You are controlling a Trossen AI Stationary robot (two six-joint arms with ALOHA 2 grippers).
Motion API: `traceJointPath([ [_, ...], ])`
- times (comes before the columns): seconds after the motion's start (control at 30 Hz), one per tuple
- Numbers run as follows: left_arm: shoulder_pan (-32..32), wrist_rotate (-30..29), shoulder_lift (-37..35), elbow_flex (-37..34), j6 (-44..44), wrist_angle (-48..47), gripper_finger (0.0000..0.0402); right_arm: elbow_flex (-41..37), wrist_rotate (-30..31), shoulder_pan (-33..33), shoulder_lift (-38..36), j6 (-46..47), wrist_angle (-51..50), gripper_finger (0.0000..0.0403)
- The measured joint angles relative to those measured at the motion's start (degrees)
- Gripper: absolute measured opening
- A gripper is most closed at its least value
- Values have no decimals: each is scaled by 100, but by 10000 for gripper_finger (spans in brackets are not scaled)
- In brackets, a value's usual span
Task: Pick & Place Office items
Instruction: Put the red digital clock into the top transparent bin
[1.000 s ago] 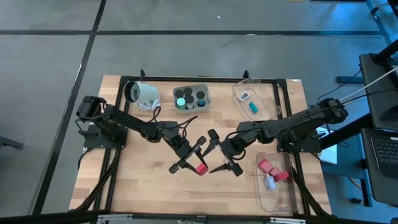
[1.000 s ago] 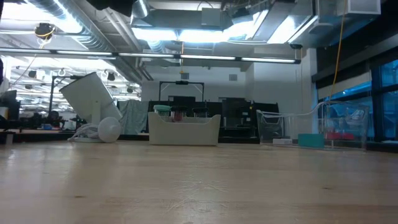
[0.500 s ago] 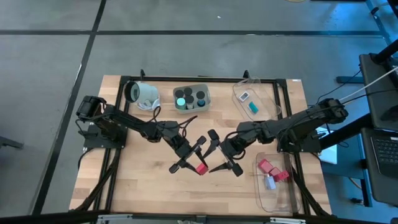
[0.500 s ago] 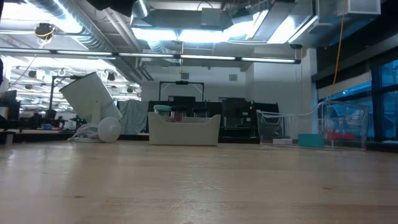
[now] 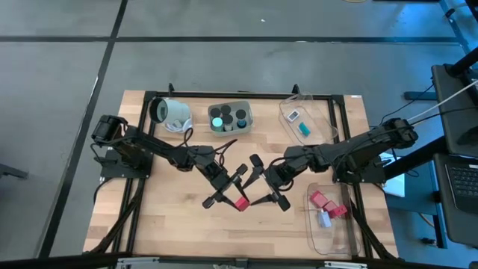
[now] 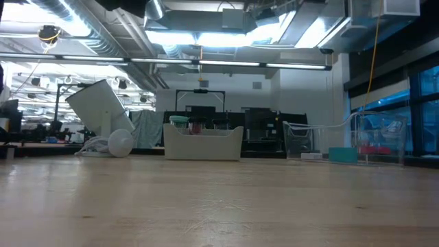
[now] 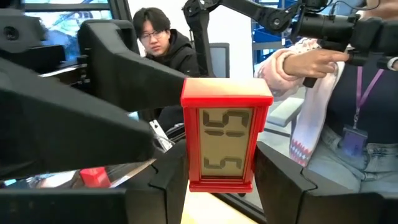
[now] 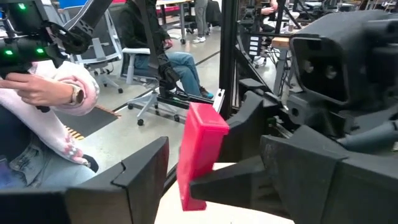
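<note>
A red block with a digital display (image 5: 241,202) sits between the fingertips of my left gripper (image 5: 236,197), near the middle of the table; the left wrist view shows it upright (image 7: 226,134). My right gripper (image 5: 254,183) faces it from the table's right, part open. Its fingers stand either side of the block (image 8: 198,155) without touching. Black caps and a green round one lie in the grey tray (image 5: 230,117). A pale and a teal rectangle rest in the far clear tray (image 5: 299,119). Red blocks (image 5: 323,200) lie in the near clear tray. My left gripper holds the red block pinched between its two fingers (image 7: 168,180), low on its two narrow sides (image 7: 189,177). The fingers come level from the table's left. The block stands upright in the hold; its base is well clear of the table.
A large white cup (image 5: 170,112) lies on its side at the far left, also in the low view (image 6: 103,116). The near clear tray (image 5: 332,232) lies by the right edge. People sit and stand beyond the table, one with a raised hand (image 7: 305,62).
</note>
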Motion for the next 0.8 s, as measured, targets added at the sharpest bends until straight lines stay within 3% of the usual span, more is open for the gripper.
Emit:
traceJointPath([
  [0.4,-159,24,0,0,50,2,150,0,-131,-4,0,17,-80,255],
  [0.8,84,-65,2,0,554,47,150,0,4,13,-4,18,-3,255],
])
